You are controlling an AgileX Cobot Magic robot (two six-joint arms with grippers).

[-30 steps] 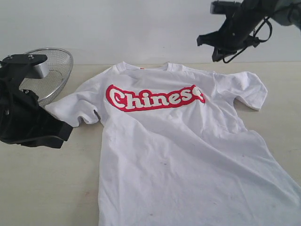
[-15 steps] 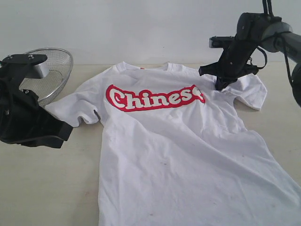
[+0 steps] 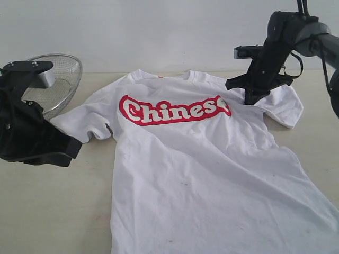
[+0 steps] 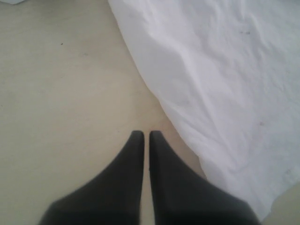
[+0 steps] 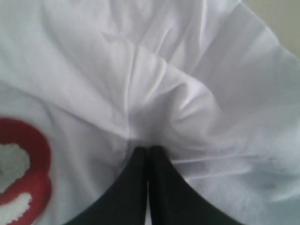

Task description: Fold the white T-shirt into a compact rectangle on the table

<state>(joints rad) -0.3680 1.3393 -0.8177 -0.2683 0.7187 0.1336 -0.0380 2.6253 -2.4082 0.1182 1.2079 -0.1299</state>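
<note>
The white T-shirt [image 3: 212,174] lies face up on the table [image 3: 53,211], its red-outlined lettering [image 3: 175,110] across the chest. My right gripper [image 3: 249,99] is down at the shirt's shoulder beside the right-hand sleeve [image 3: 283,103]. In the right wrist view its jaws [image 5: 148,149] are shut, and the cloth [image 5: 159,93] puckers into a ridge that runs to their tips. My left gripper [image 4: 146,133] is shut with nothing in it, well up over bare table just off the shirt's edge [image 4: 187,126]. In the exterior view it sits left of the other sleeve [image 3: 74,148].
A wire-mesh metal basket [image 3: 61,79] stands at the back left, behind the left arm. A pale wall closes off the table's far edge. The shirt's hem runs out of the exterior view at the bottom right.
The right arm came down from above the table to the shirt's shoulder, and the nearby sleeve has shifted slightly. The left arm has not moved.
</note>
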